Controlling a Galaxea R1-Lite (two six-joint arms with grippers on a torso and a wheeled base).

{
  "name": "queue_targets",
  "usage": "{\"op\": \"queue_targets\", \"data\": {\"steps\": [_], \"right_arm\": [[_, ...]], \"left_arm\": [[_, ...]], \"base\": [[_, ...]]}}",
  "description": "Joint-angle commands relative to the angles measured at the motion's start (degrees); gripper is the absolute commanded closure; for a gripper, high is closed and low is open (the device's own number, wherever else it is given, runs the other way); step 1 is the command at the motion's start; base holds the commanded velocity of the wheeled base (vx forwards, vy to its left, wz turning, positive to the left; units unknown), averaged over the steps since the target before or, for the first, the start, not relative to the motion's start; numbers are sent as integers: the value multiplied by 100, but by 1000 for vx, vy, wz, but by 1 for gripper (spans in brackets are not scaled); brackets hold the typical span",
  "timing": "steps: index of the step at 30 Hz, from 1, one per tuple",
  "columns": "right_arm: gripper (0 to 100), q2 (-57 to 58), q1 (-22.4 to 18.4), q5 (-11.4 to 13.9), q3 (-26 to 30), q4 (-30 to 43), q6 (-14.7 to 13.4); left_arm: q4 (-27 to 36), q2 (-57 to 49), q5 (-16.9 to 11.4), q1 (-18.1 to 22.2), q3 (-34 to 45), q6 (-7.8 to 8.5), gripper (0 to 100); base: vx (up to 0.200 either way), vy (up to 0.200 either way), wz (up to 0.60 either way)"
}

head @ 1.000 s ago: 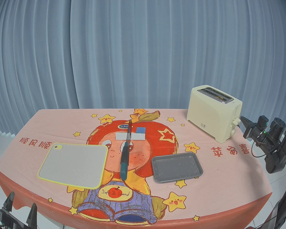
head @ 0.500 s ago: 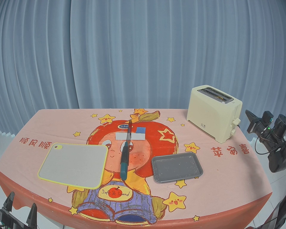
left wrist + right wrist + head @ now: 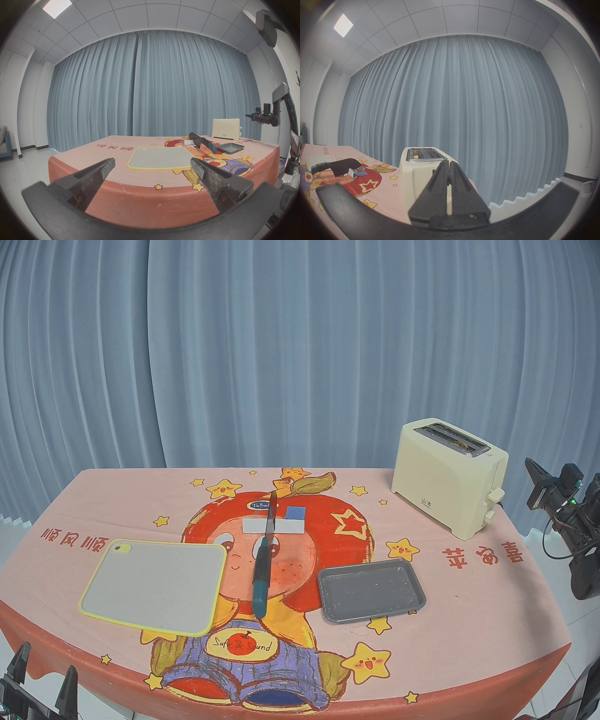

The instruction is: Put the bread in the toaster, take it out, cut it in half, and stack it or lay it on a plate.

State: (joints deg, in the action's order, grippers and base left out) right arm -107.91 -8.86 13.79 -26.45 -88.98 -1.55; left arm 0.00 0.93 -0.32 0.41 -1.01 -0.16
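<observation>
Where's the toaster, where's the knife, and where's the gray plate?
toaster (image 3: 440, 484), head view, on its cream side wall.
knife (image 3: 260, 580), head view, on its teal handle.
gray plate (image 3: 372, 590), head view, on its bare floor.

Table (image 3: 475, 615) with toaster (image 3: 448, 476), tray (image 3: 372, 590), knife (image 3: 262, 565), board (image 3: 153, 585)

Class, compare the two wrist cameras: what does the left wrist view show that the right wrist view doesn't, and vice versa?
Left wrist, not right: the grey plate and the open left gripper. Right wrist, not left: the top slots of the toaster. Both: the toaster itself, the knife, the shut right gripper and the curtain.
</observation>
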Motion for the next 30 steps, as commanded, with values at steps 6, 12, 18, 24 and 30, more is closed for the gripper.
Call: {"op": "queue_targets", "data": {"steps": [6, 12, 18, 24, 30], "right_arm": [[100, 95, 78, -8, 167, -67, 58], [100, 95, 78, 1, 167, -67, 128], [100, 95, 78, 1, 184, -67, 137], [100, 104, 86, 1, 211, -67, 137], [100, 95, 78, 1, 228, -67, 146]], "left_arm": [[0, -93, -3, 2, 101, -2, 0], [0, -93, -3, 2, 101, -2, 0], [0, -93, -3, 2, 101, -2, 0], [0, -93, -3, 2, 101, -2, 0], [0, -93, -3, 2, 101, -2, 0]], "base": [[0, 0, 0], [0, 0, 0], [0, 0, 0], [0, 0, 0], [0, 0, 0]]}}
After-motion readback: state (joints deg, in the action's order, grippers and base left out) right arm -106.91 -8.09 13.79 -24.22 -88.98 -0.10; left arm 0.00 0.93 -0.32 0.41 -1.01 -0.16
